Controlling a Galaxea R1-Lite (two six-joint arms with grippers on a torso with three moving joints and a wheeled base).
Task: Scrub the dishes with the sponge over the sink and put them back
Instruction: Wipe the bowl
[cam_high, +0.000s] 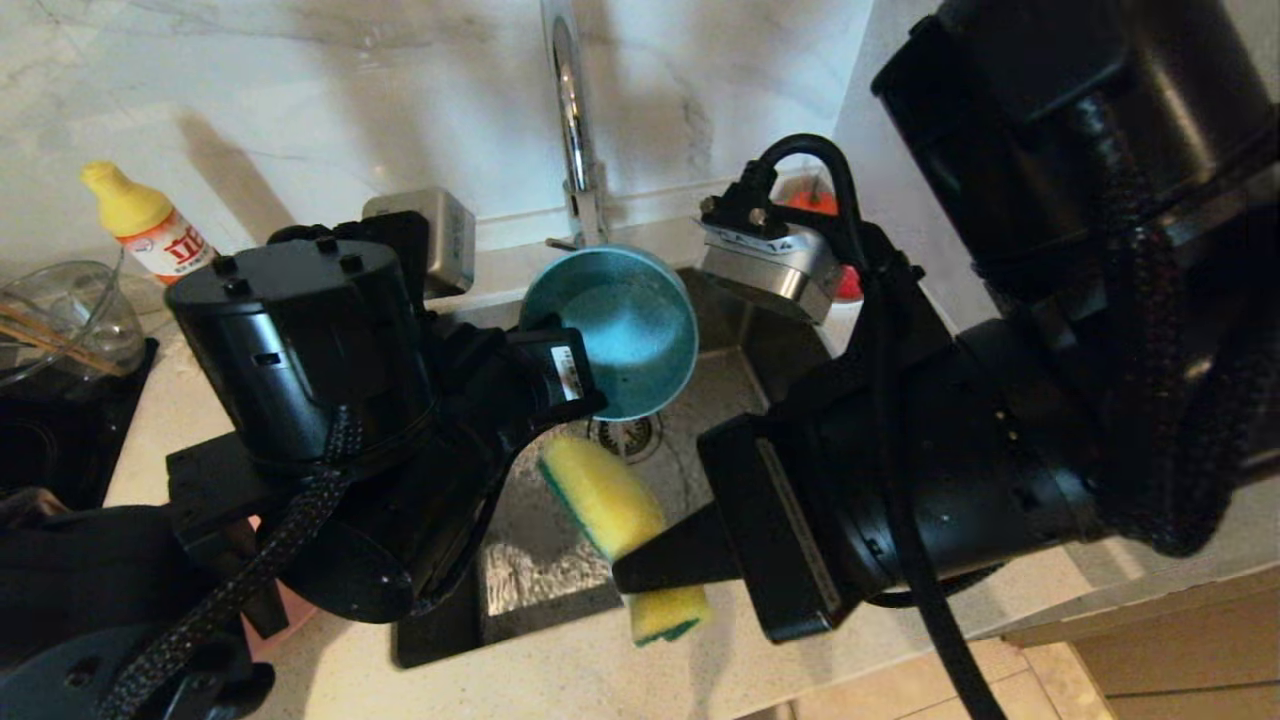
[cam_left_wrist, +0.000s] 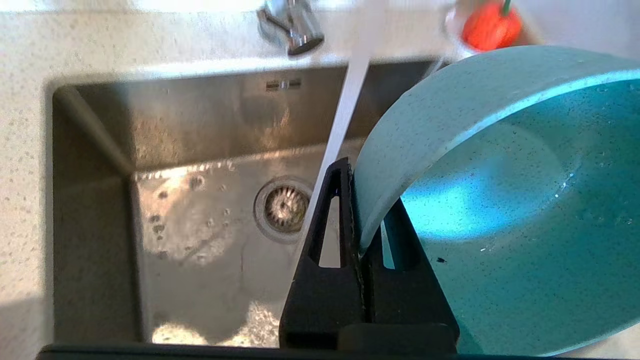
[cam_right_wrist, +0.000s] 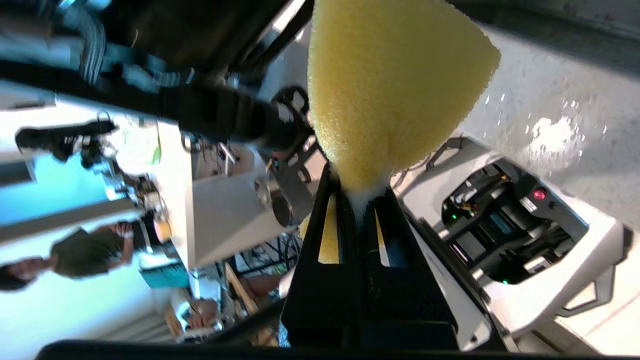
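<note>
Now we hold the teal bowl (cam_left_wrist: 500, 200) by its rim in our left gripper (cam_left_wrist: 361, 220) over the sink (cam_left_wrist: 200, 130); our right gripper (cam_right_wrist: 357, 192) pinches the sponge (cam_right_wrist: 390, 85), seemingly below it.

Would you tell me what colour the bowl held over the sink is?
Teal-blue bowl with fine dark speckles; the left wrist view shows it best.

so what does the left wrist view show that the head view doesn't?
Only the left wrist view: water running from the tap into the sink, and the left tool pinching the teal bowl's rim. Only the head view: the right tool shut on the yellow sponge, just clear of the bowl, plus the detergent bottle and glass bowl on the counter. Both: bowl, sink drain, faucet.
</note>
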